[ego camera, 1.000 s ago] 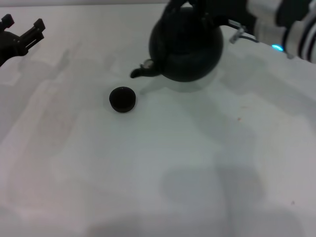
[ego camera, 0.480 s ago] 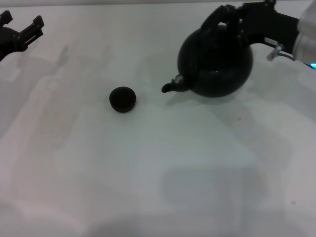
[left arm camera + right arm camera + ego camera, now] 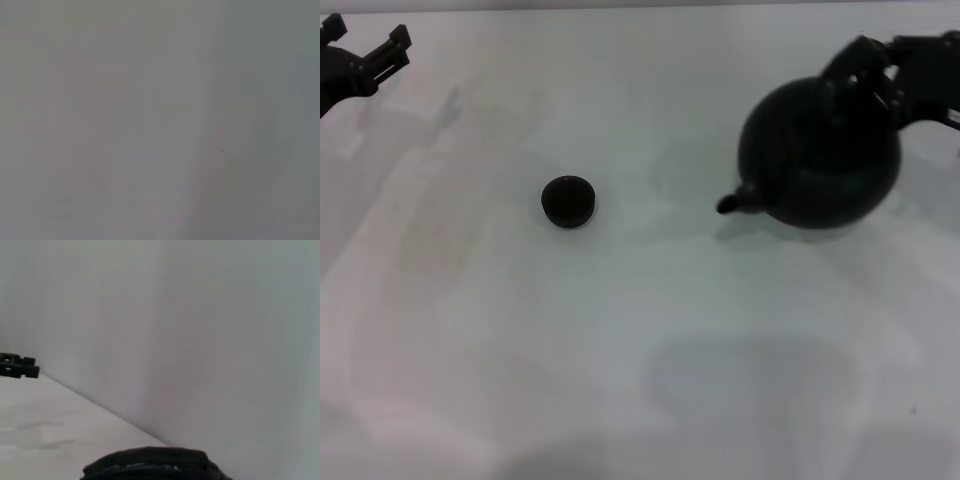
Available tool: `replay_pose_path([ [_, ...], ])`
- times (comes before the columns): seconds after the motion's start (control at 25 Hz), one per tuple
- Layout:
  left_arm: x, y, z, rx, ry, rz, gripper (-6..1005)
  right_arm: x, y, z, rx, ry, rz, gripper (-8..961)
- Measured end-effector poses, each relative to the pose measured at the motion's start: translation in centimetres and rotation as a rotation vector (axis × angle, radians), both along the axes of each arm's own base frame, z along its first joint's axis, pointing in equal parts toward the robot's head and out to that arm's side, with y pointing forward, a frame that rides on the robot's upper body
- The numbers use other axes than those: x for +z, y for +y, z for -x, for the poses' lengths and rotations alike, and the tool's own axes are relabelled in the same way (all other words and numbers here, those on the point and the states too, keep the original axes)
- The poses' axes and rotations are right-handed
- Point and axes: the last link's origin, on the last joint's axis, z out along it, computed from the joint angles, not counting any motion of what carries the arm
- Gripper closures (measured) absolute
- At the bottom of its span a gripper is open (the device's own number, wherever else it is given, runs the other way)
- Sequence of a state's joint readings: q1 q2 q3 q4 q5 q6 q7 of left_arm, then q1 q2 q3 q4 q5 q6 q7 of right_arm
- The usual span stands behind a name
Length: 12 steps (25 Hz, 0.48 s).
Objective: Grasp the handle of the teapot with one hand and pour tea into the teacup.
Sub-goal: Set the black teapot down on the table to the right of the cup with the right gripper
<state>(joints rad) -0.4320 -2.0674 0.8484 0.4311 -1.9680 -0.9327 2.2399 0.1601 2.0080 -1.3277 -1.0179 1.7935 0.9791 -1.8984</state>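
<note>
- The right gripper (image 3: 888, 72) was clamped on the handle (image 3: 852, 62) of the teapot (image 3: 820, 155), its arm cut off by the frame edge.
- Below the gripper, the teapot sat roughly upright, its spout (image 3: 735, 200) pointing toward the robot's left, at the teacup (image 3: 568, 201).
- The pot was round and black with a short curved spout; the handle arched over its top, partly hidden by the fingers.
- The teacup, small, low and dark, stood well apart from the spout on the table (image 3: 640, 350).
- The left gripper (image 3: 360, 60) hovered at the far left with its fingers spread.
- No tea could be made out.
</note>
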Motion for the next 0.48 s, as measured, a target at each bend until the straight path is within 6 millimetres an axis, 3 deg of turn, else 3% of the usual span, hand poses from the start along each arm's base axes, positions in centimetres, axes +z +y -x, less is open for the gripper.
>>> replay_pose_path([
  [0.48, -0.3, 0.6, -0.6, -0.015, 0.018, 0.002, 106, -0.9, -1.1, -1.5, 0.073, -0.025, 0.029, 841],
])
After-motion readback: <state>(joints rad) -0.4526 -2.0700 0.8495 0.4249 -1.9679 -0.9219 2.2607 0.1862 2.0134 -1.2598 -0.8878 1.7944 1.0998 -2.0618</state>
